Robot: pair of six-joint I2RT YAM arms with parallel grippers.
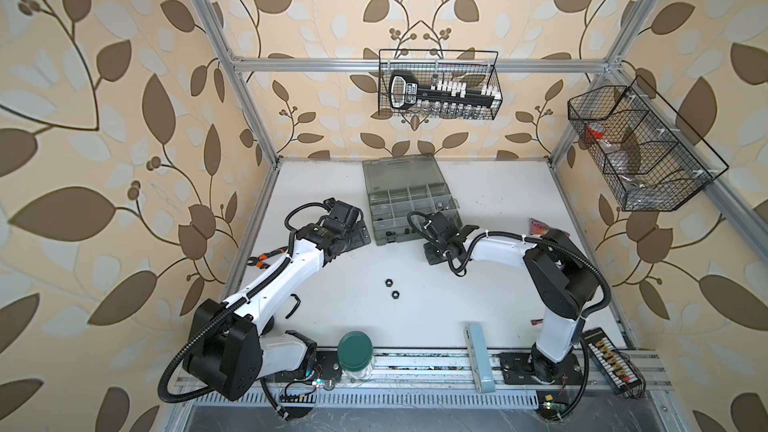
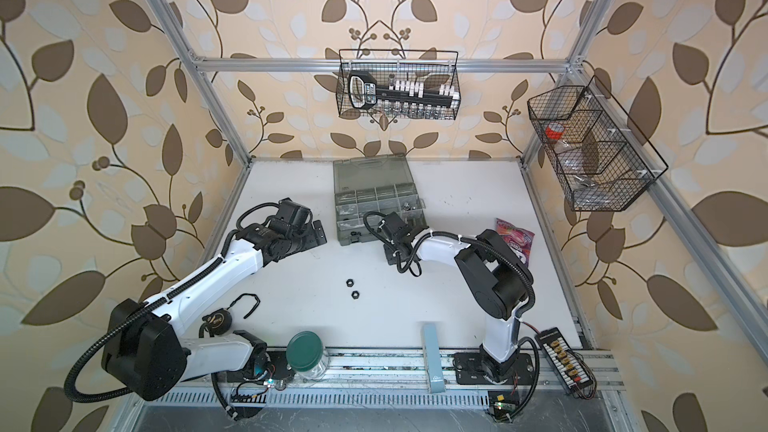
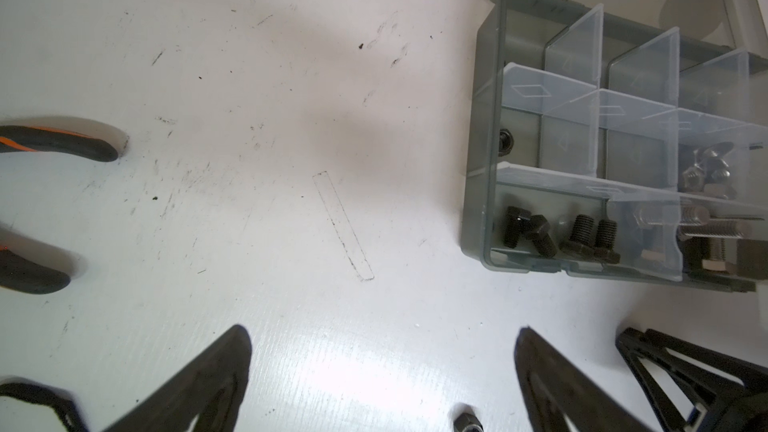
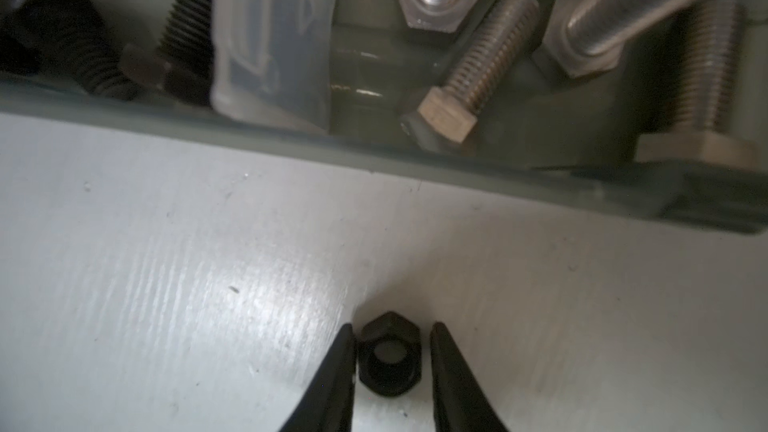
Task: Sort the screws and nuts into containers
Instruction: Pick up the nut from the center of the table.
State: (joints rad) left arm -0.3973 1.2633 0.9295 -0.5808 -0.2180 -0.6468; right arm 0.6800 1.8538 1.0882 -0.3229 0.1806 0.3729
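Count. Black nuts on the table: three. Two lie close together mid-table, the farther nut (image 1: 389, 282) and the nearer nut (image 1: 394, 294). The third nut (image 4: 390, 357) lies flat near the front wall of the organizer case (image 3: 473, 201), apart from it. Inside the case: four black screws (image 3: 540, 236) in one front compartment and four silver screws (image 4: 478, 72) in the compartment beside it. One boxed black nut (image 3: 505, 143) sits in the row behind, and there is a cluster of silver nuts (image 3: 706, 168) I cannot count.

Surface. White table (image 1: 498, 292), scuffed and marked. Leaf-patterned wallpaper, aluminium frame, two wire baskets (image 1: 457, 113) hung on it. Pliers (image 3: 62, 145) on the table and a green-lidded jar (image 1: 354, 349) at the front edge.

End effectors. My right gripper (image 4: 391, 326): jaws narrow, one finger on each side of the third nut. A sliver of table shows between the nut and one finger, and the nut rests on the table. My left gripper (image 3: 382, 367): jaws spread wide, holding nothing, over bare table beside the case.
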